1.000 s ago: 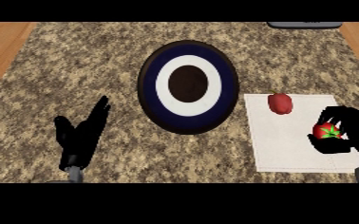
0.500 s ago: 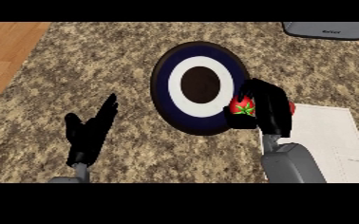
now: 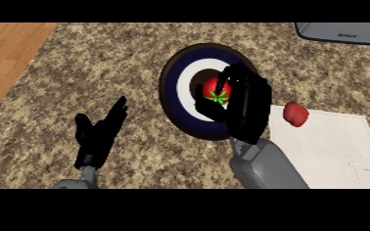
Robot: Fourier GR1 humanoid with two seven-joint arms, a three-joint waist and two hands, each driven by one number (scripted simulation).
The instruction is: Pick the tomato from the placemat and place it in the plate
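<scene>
Since half a second ago the right hand (image 3: 242,105) has carried the tomato (image 3: 217,90) leftward — from the plate's right rim to over its dark centre. Fingers are curled round the fruit, thumb side toward the plate's middle; red skin and the green star-shaped stalk show between them. Whether the tomato touches the plate (image 3: 177,85) or hangs above it cannot be told from this steep view.

Relation that matters: the tomato sits at the left side of the right hand, over the plate's inner rings, so the release looks to be a straight let-go with little or no sideways shift. The fruit is roundish, no clear long axis; stalk faces up toward the camera. The right hand is the nearer one — it has the fruit. The left hand (image 3: 98,137) rests at lower left, fingers straight and up, well apart from the plate.

Count: one tomato in hand; one plate, dark blue with white rings; one white placemat (image 3: 325,147) to the right; one second red object (image 3: 295,113) on the mat's upper-left corner; one grey item (image 3: 336,31) at the top-right edge, partly cut off; two hands.
</scene>
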